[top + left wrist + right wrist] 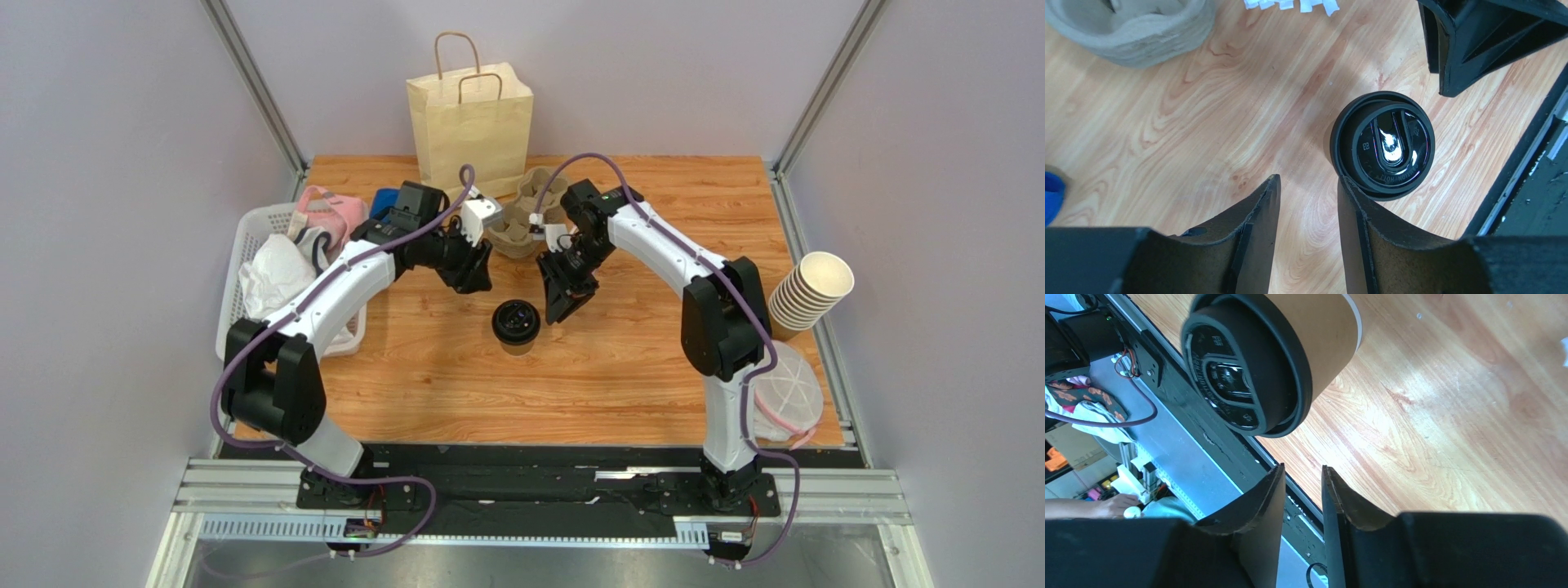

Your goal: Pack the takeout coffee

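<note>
The takeout coffee [516, 325], a tan paper cup with a black lid, stands upright on the wooden table [638, 355] between the two arms. My left gripper [474, 275] hovers just to its upper left, jaws a little apart and empty. In the left wrist view the lid [1384, 144] lies just beyond the right fingertip of that gripper [1308, 180]. My right gripper [564, 300] hangs just right of the cup, jaws a little apart and empty. In the right wrist view the cup [1254, 361] sits ahead of the gripper [1303, 468], outside its jaws.
A tan paper bag [470, 123] with handles stands at the back centre. A grey cardboard cup carrier [530, 211] lies in front of it and shows in the left wrist view [1137, 30]. A white basket [245, 233] of cloths sits left. A stack of lidless cups [810, 292] lies right.
</note>
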Controlling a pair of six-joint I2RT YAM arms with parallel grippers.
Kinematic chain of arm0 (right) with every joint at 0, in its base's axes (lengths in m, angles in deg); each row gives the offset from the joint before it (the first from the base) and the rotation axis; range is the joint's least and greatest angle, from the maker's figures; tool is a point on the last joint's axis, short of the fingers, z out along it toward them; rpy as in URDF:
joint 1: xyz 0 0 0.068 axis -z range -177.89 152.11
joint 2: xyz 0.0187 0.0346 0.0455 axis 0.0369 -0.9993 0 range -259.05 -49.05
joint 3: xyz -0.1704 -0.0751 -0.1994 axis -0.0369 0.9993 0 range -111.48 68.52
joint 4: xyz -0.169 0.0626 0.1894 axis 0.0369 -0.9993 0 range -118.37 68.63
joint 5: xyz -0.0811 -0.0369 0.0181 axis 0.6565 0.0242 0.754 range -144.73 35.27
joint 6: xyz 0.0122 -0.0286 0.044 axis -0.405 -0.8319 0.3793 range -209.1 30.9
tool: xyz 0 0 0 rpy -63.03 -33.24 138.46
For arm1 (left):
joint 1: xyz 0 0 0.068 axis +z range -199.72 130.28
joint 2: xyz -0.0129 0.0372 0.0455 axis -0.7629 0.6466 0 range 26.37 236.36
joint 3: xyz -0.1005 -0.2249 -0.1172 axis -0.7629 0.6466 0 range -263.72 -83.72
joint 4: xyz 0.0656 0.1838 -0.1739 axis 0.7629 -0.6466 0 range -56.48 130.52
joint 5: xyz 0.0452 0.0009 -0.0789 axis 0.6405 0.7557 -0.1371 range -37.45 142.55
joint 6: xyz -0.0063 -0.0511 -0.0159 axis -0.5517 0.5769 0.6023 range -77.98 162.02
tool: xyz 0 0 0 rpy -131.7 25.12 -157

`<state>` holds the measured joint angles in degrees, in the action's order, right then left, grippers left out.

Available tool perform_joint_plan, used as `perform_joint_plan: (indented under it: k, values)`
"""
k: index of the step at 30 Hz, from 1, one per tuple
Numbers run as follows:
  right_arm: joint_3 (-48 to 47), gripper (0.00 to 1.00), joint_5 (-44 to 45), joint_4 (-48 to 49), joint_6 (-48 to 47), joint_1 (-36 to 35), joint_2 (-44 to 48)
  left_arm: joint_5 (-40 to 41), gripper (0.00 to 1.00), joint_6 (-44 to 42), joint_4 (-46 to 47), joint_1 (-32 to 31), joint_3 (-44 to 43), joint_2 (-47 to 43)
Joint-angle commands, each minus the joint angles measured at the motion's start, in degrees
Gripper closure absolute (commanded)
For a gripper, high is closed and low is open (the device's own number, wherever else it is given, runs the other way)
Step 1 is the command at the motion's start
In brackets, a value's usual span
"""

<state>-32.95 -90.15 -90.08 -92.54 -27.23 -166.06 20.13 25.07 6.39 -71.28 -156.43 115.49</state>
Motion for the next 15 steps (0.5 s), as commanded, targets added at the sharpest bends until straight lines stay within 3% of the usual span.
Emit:
perform_joint_plan:
  k: [1, 8, 15]
  values:
    - [1.5, 0.70, -1.6, 1.9, 1.0, -0.5, 0.9, -2.1, 0.52, 4.1, 1.6, -0.5, -0.1, 3.0]
    - [-3.3, 0.73, -1.7, 2.1, 1.8, -0.5, -3.7, -1.8, 0.54, 3.9, 2.7, -0.5, 3.3, 6.0]
    - [-7.9, 0.74, -1.7, 1.4, 1.9, -0.3, -6.6, -3.4, 0.54, 5.4, 4.1, -2.3, 7.8, 2.9]
